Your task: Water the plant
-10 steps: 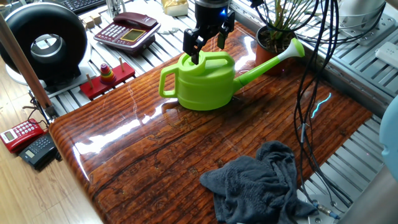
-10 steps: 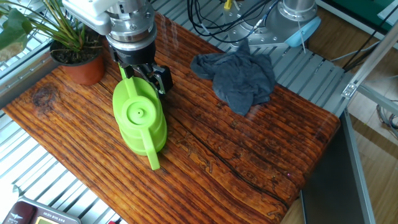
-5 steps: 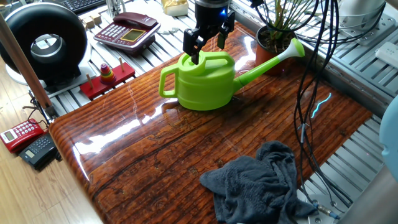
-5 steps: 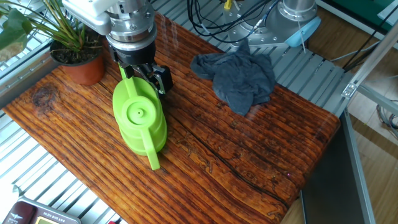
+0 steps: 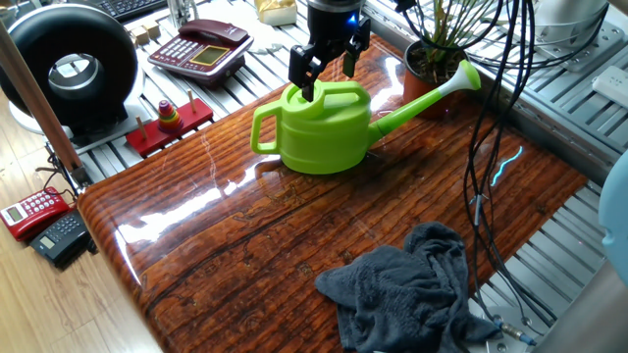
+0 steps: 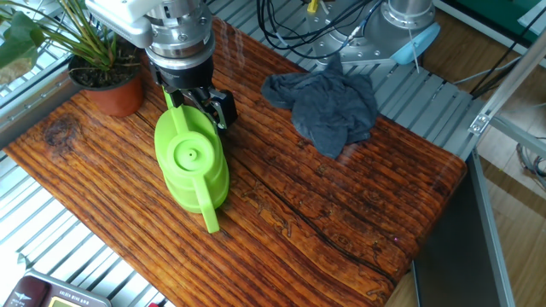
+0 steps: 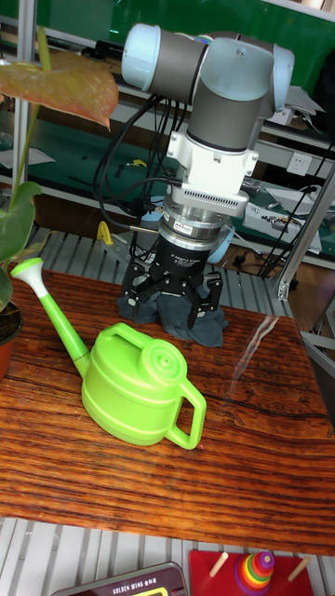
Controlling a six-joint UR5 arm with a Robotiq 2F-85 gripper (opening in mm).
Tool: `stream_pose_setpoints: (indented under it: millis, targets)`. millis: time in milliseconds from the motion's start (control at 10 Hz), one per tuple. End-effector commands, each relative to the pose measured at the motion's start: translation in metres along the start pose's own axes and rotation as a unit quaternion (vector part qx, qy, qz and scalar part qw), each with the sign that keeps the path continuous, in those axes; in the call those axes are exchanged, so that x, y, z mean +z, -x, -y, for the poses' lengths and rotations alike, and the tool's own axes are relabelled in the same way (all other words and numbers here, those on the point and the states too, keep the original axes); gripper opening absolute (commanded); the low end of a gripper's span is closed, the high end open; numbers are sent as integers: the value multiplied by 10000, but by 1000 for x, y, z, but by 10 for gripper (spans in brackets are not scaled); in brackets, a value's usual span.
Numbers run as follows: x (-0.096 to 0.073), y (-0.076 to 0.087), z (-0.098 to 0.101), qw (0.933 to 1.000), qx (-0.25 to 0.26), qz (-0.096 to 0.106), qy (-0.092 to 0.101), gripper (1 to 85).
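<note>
A lime-green watering can (image 5: 324,132) (image 6: 192,162) (image 7: 135,386) stands upright on the wooden table (image 5: 255,245). Its spout (image 5: 432,96) points at the plant (image 5: 432,59) (image 6: 109,89), which has thin green leaves in a terracotta pot at the table's edge. The spout's head is right by the pot. My gripper (image 5: 329,83) (image 6: 198,107) (image 7: 172,312) hangs open just over the can's top handle. One finger is on each side of the handle, not pressed against it. In the other fixed view the can hides neither finger.
A crumpled grey cloth (image 5: 412,289) (image 6: 328,107) lies on the table away from the can. Black cables (image 5: 486,147) hang near the plant. Off the table stand a red phone (image 5: 201,44), a black round device (image 5: 64,64) and a ring-stack toy (image 5: 169,118).
</note>
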State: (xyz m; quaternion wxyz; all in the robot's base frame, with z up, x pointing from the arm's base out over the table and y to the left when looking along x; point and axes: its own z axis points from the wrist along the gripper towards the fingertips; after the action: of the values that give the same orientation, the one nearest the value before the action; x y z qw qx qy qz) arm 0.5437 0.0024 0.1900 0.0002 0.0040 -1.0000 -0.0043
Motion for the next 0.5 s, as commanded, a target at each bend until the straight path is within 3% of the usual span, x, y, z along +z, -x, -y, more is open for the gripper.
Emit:
stream_pose_setpoints:
  millis: [0, 400]
  targets:
    - [-1, -1, 22, 9979, -461, -44, -459, 10]
    - [-4, 1, 25, 9965, -566, -68, -618, 10]
